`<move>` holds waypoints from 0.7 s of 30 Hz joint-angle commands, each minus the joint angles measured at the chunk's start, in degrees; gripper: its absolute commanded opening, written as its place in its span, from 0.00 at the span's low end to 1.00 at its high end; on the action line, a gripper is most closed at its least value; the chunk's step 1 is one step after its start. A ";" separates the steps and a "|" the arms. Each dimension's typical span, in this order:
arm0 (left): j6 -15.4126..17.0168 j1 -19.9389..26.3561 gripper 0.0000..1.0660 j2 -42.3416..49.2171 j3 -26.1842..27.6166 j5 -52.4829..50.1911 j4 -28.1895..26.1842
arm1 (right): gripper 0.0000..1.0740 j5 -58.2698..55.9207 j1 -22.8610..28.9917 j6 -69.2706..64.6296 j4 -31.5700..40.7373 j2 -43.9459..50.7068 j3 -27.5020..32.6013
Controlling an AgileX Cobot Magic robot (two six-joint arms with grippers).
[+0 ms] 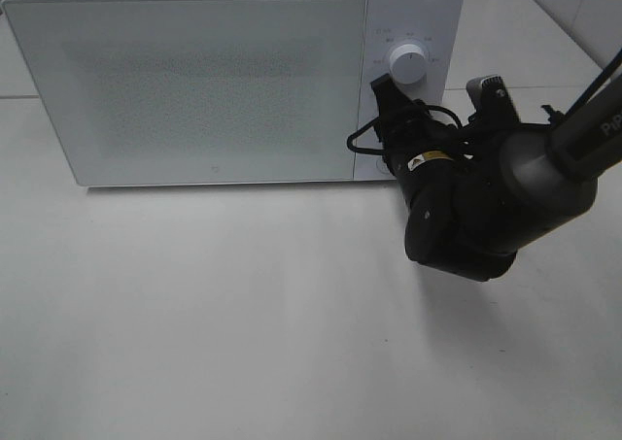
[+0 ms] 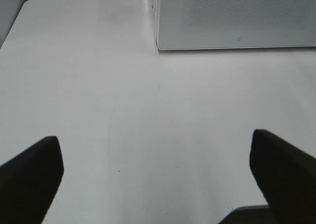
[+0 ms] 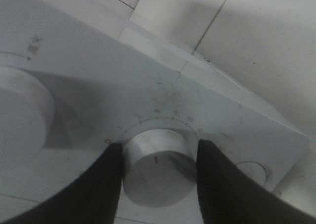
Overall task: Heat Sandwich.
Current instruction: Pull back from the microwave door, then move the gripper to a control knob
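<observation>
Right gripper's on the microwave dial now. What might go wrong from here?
1. The right gripper clamps the smooth lower dial by its rim; the fingers might slip while turning, leaving it unturned.
2. The upper dial sits close beside one finger and might get nudged.
3. The closed door hides the inside, so the sandwich cannot be confirmed.

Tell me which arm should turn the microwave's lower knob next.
Right. The right tool clasps the lower knob on the microwave panel, a finger on each side. The left tool hangs open over the table, away from the controls.
</observation>
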State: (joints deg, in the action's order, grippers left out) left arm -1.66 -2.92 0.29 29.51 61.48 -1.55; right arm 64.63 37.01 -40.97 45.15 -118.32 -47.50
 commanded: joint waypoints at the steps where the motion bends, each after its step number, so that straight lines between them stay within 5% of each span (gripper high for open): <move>1: 0.46 0.23 0.91 0.97 -0.06 -0.23 -0.40 | 0.04 6.36 0.52 -4.76 -7.10 1.03 -1.32; 21: 0.46 0.23 0.91 0.97 -0.06 -0.23 -0.40 | 0.04 9.34 0.52 -34.49 -8.71 1.03 -1.32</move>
State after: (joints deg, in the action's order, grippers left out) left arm -1.66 -2.92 0.29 29.51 61.48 -1.55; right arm 64.69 36.96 -72.25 44.98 -118.54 -47.33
